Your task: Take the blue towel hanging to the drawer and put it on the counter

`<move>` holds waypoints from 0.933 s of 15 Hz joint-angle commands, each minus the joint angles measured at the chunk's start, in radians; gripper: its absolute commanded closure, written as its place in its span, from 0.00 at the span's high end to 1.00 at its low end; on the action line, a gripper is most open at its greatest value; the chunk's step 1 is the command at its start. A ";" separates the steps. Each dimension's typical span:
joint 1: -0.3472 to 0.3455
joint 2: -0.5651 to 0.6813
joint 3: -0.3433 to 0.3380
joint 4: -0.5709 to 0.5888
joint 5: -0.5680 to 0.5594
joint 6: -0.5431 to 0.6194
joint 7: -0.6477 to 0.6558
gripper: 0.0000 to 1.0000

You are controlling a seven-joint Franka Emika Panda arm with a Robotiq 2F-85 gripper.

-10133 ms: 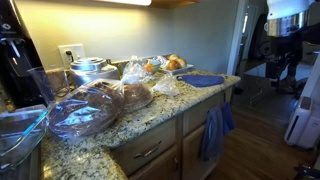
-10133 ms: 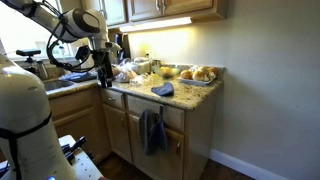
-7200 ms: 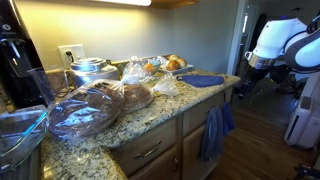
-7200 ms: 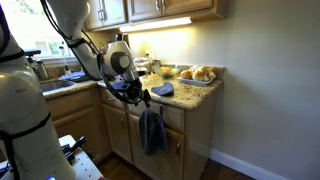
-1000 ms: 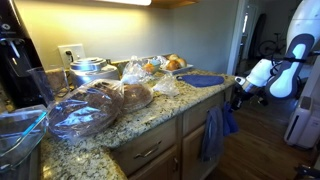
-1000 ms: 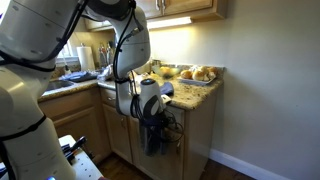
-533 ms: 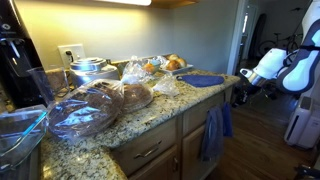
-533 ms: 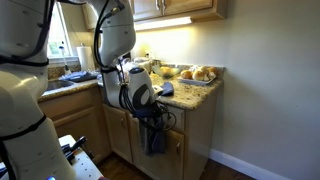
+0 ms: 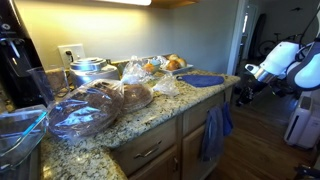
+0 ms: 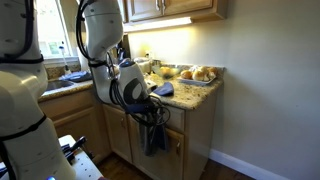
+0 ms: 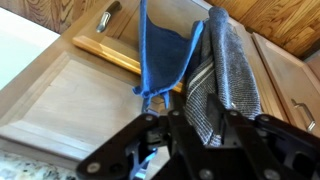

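Note:
The blue towel point(image 9: 215, 131) hangs in loose folds from the drawer point(image 9: 197, 117) under the counter point(image 9: 150, 116); in an exterior view the towel point(image 10: 154, 138) is partly behind the arm. My gripper point(image 9: 239, 94) hovers just in front of the cabinet, beside the towel's top. In the wrist view the towel point(image 11: 228, 65) fills the space straight ahead of the gripper point(image 11: 205, 122). The fingers point(image 11: 213, 121) stand a narrow gap apart, and the cloth seems to lie behind them, not pinched. The drawer point(image 11: 85, 18) shows its metal handle.
A dark blue oval cloth point(image 9: 203, 80) lies flat on the counter above the towel, with bagged bread point(image 9: 108, 100) and fruit further along. A bright blue cloth point(image 11: 160, 55) hangs beside the towel. A white appliance point(image 9: 303, 120) stands on the floor nearby.
Over the last second the arm has shifted a little along the cabinet front and the gripper has risen slightly towards the towel's top. The jaws have parted a little.

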 commanded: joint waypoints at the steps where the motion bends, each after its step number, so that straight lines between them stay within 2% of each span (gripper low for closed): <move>1: 0.014 -0.021 -0.014 -0.027 0.029 0.025 -0.001 0.63; 5: 0.004 0.036 -0.010 0.006 0.029 0.020 -0.005 0.89; 7: -0.023 0.068 0.013 0.029 0.006 0.019 0.006 1.00; 10: -0.060 0.129 0.041 0.078 -0.010 0.019 0.006 1.00; 14: -0.069 0.207 0.028 0.142 0.003 0.019 -0.017 1.00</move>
